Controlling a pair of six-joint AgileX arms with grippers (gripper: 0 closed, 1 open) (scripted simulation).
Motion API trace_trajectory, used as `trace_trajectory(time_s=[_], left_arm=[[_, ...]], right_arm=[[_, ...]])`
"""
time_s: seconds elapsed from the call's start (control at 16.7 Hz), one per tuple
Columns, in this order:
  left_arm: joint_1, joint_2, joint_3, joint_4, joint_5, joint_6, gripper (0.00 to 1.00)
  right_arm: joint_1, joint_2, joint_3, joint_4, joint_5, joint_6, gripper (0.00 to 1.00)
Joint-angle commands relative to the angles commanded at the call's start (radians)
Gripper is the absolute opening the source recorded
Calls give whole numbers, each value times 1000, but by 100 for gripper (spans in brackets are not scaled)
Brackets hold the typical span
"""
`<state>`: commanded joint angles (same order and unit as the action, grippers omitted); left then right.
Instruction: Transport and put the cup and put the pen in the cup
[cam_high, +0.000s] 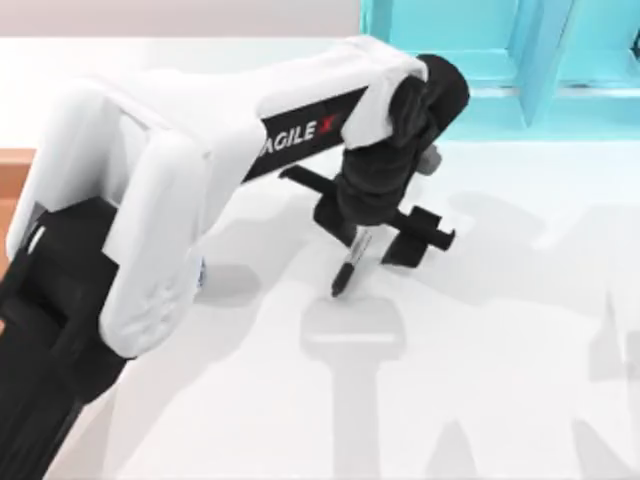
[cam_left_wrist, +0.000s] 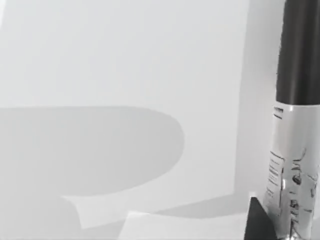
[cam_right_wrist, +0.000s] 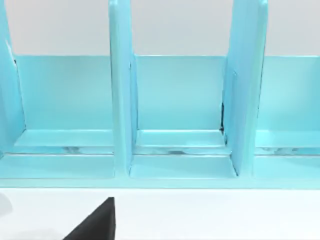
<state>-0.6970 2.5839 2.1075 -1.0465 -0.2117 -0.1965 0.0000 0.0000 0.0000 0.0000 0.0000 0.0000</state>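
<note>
**Pen not yet lifted, cup still to find**

Top view: left gripper (cam_high: 385, 235) mid-tabletop, open around the pen (cam_high: 350, 262), which lies on the tabletop (cam_high: 500, 380).

Left wrist view: pen (cam_left_wrist: 295, 150) close up, grey label showing.

Right wrist view: turquoise rack (cam_right_wrist: 175, 110) along the far edge.

Judgement: pen not yet grasped; grasp, lift and insertion into the cup remain.
</note>
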Motion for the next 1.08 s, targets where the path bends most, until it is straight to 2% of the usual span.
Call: trace_trajectory(time_s=[0.36, 0.42, 0.66, 1.08], left_arm=[[0, 0, 0, 0, 0, 0, 0], [-25, -71, 0, -23, 69, -29, 0], [-56, -140, -43, -45, 63, -51, 0], [-160, -416, -233, -155, 54, -167, 0]], right_arm=[[0, 0, 0, 0, 0, 0, 100], [0, 0, 0, 0, 0, 0, 100], [0, 0, 0, 0, 0, 0, 100], [0, 0, 0, 0, 0, 0, 100]])
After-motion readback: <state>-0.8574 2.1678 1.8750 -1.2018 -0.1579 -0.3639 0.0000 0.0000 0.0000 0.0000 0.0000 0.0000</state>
